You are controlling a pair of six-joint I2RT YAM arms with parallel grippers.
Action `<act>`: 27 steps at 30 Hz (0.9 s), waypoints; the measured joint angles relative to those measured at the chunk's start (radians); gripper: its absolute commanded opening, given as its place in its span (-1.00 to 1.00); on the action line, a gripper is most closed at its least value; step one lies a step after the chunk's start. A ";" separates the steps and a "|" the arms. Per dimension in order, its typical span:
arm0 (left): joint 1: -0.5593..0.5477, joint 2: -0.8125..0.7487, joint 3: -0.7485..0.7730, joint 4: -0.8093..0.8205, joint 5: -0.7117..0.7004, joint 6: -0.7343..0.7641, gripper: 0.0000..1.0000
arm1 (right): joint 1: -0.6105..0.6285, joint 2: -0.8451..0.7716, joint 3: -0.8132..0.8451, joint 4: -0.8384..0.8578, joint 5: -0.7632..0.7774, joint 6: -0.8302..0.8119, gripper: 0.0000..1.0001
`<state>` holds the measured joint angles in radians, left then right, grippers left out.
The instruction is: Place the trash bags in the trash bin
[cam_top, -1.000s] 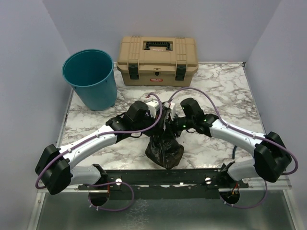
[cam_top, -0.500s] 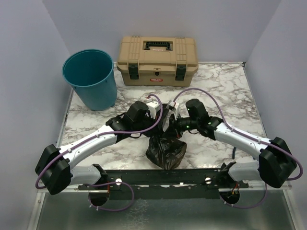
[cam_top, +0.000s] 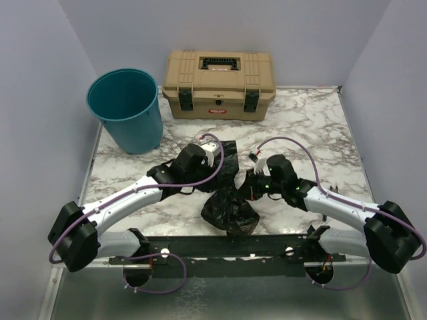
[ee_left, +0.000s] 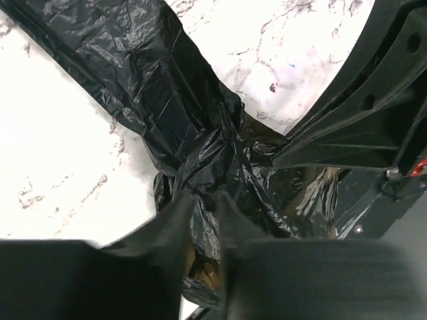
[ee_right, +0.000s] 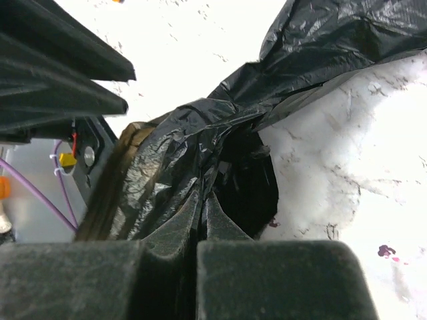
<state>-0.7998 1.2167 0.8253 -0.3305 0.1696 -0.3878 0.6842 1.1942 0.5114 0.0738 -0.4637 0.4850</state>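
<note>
The trash bag (cam_top: 230,212), black and crinkly, lies bunched on the marble table near the front, with one flap (cam_top: 227,155) spread flat behind it. Over the bag's twisted neck (ee_left: 200,153), my left gripper (cam_top: 221,175) has its jaws a little apart (ee_left: 205,200), and film lies in the narrow gap. My right gripper (cam_top: 249,190) comes in from the right and is shut (ee_right: 203,199) on a fold of the bag (ee_right: 220,153). The teal trash bin (cam_top: 125,110) stands upright at the back left, apart from both grippers.
A tan toolbox (cam_top: 219,83) with black latches stands closed at the back centre, right of the bin. The black mounting rail (cam_top: 227,250) runs along the table's front edge. The right arm's black link (ee_left: 360,113) fills the right side of the left wrist view.
The right gripper has shut on the bag and drawn back toward the front right. The left jaws have parted slightly. A flap of the bag now lies spread out behind the bundle.
</note>
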 measured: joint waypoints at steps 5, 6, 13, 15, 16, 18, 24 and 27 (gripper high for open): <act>0.000 0.020 0.000 0.027 0.044 -0.001 -0.05 | 0.000 -0.003 0.002 0.039 0.000 0.023 -0.99; 0.000 0.027 0.001 0.035 0.059 0.000 -0.05 | 0.000 -0.003 0.002 0.040 0.000 0.024 -0.99; 0.000 0.114 0.027 0.076 0.205 0.029 -0.11 | 0.000 -0.003 0.002 0.052 0.000 0.032 -0.99; 0.000 0.143 0.036 0.079 0.237 0.047 -0.23 | 0.000 -0.003 0.002 0.054 0.000 0.032 -0.99; 0.000 0.159 0.042 0.078 0.249 0.055 -0.27 | 0.000 -0.004 0.002 0.054 0.000 0.032 -0.99; 0.000 0.185 0.055 0.078 0.257 0.071 -0.43 | 0.000 -0.005 0.002 0.054 0.000 0.032 -0.99; 0.000 0.235 0.083 0.073 0.256 0.100 -0.97 | 0.000 -0.017 0.004 0.054 0.000 0.031 -0.99; 0.000 0.240 0.087 0.069 0.252 0.108 -1.00 | 0.000 -0.028 0.004 0.053 0.000 0.031 -0.99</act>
<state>-0.7998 1.4567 0.9119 -0.2611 0.4217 -0.2798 0.6842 1.1664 0.5152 0.1272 -0.4637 0.5163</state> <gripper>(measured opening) 0.023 0.006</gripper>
